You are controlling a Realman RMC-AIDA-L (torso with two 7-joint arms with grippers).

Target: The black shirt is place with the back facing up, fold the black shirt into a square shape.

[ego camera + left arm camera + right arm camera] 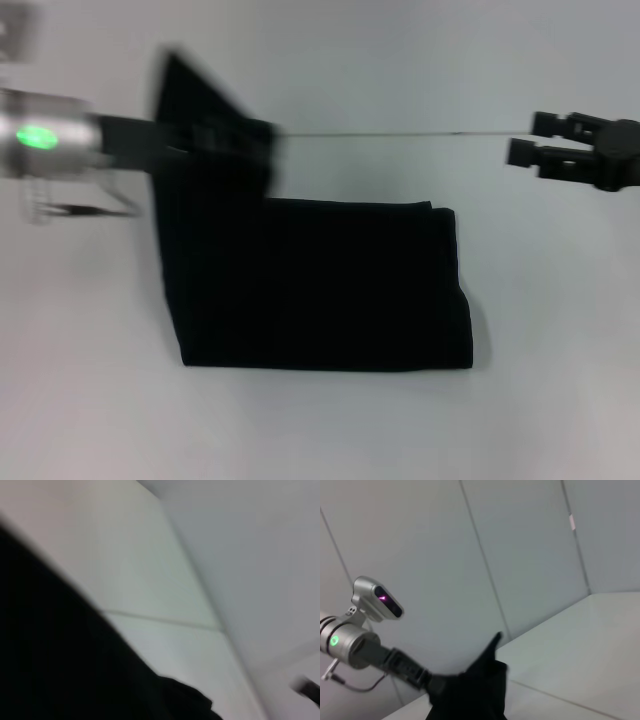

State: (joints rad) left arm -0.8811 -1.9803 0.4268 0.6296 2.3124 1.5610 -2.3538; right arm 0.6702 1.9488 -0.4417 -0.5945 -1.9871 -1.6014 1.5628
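Mid-fold: black shirt lying partly folded mid-table, left far flap raised. Left gripper clamped on that flap; next, letting it go. Right gripper moving at far right, fingers parted, empty.

The left arm is finished as a silver-grey metal cylinder, and a small round green light is set into its side. A black, boxy section is joined to the front of that cylinder, and a thin dark cable is looped beneath it. In the right wrist view, a rounded silver camera housing with a dark window and a small magenta glow is mounted on top of the same arm. The right gripper is made of matte black, hard-edged parts, with two blocky, stepped fingers carried on a chunkier black body.
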